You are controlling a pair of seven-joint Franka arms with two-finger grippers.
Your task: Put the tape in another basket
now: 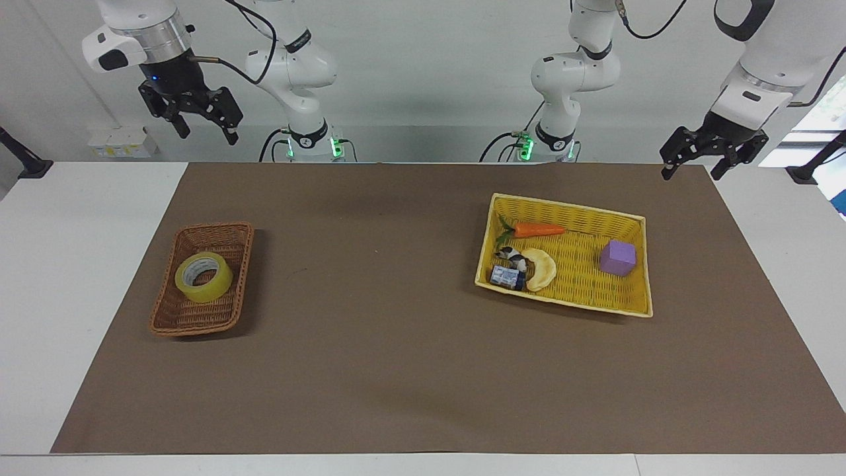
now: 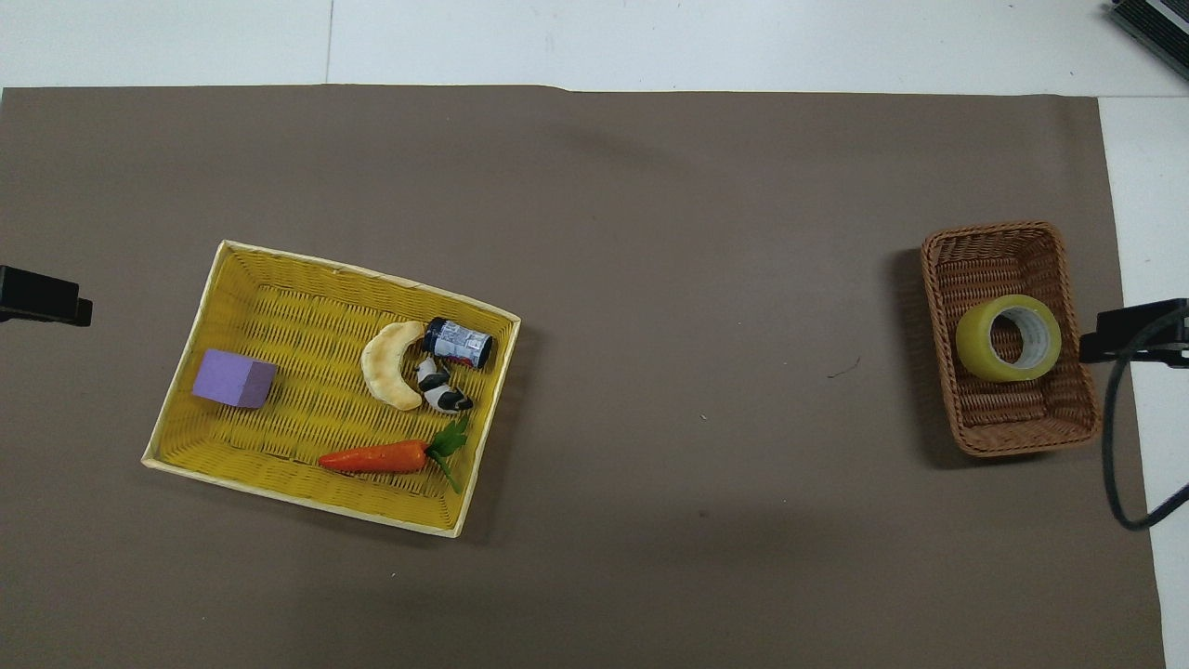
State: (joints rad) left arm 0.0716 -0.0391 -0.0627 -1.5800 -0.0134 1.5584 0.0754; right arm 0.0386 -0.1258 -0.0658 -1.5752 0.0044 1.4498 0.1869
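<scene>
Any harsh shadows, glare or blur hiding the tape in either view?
Facing view: even light, the tape is sharp, with only a soft shadow beside the wicker basket. Overhead view: no glare; tape crisp.

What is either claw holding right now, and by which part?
Nothing. Both the right claw and left claw are open, empty and raised. The tape lies untouched in the brown basket.

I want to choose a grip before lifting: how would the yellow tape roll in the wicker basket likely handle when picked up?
The tape looks like a stiff ring with a hard inner core, so it should probably keep its shape when pinched. Its glossy outer wrap may be slippery. It lies flat in the brown wicker basket, so a push might slide it.
</scene>
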